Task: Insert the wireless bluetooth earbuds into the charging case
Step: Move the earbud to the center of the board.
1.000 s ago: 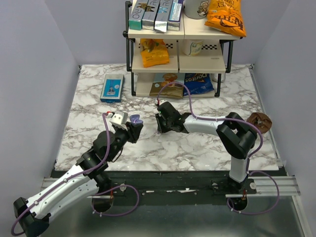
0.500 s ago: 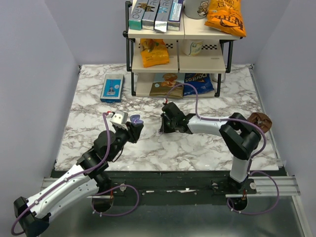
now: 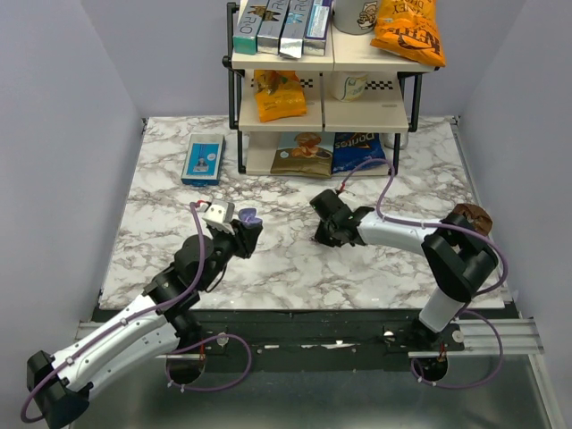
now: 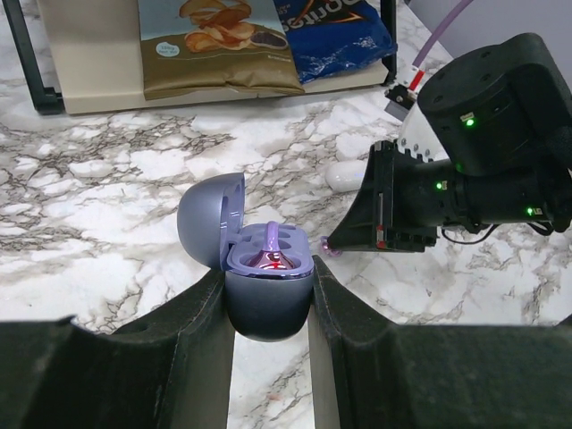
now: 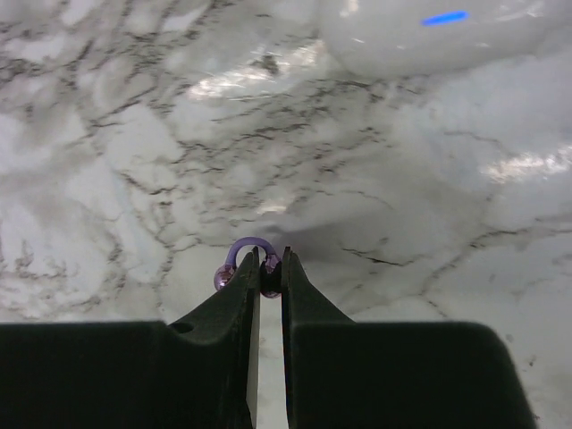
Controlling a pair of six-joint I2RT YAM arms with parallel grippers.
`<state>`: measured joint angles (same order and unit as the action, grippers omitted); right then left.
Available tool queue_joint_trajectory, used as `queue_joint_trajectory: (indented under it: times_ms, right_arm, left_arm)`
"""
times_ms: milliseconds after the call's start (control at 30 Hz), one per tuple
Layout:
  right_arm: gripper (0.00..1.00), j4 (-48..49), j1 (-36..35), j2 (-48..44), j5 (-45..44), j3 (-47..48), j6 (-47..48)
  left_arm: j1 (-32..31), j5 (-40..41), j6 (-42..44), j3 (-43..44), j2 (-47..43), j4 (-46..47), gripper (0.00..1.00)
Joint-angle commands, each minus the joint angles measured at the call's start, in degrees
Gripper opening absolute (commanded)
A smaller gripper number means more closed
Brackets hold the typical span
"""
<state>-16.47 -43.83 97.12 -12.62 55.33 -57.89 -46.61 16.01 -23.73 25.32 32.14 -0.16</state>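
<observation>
1. The left fingers (image 4: 179, 340) are clamped on the lower shell of the charging case (image 4: 268, 308), one pad against each side. The left gripper (image 4: 266, 290) holds the case upright above the marble table (image 3: 295, 277).
2. The case lid (image 4: 210, 219) is swung open to the left. We see a second earbud (image 4: 271, 239) seated in one well, with its purple stem pointing away from the wrist camera.
3. The right fingers (image 5: 223, 340) are drawn almost together. Only a thin slit shows between them, and they pinch a purple earbud (image 5: 241, 255) at their very tips.
4. The right gripper (image 5: 271, 264) points down at the marble with that earbud low over the surface. We cannot tell whether the earbud touches the stone.
5. In the left wrist view, the right gripper's tips sit just to the right of the open case, near it but apart.
6. A white rounded object (image 4: 344, 174) with a small blue light lies on the table just beyond the right gripper.
7. Further back, a blue box (image 3: 203, 158) lies flat at the left, beside a shelf rack (image 3: 237, 89) stocked with snack bags.
</observation>
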Motion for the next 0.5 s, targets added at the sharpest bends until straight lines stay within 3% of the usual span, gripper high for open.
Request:
queue_joint_trajectory:
  times_ms: [0, 167, 467]
  right_arm:
    - [0.08, -8.93, 0.24, 1.58, -5.4, 1.1, -7.32]
    - [0.28, -8.4, 0.24, 1.14, -5.39, 0.65, -6.63]
    - [0.43, -8.49, 0.24, -1.84, -5.22, 0.48, -4.34]
  left_arm:
    - [-0.59, 0.16, -0.71, -0.45, 1.08, 2.98, 0.0]
    - [-1.38, 0.69, -0.62, -0.27, 1.78, 3.06, 0.0]
    - [-2.34, 1.04, -0.27, -0.1, 3.19, 3.5, 0.0]
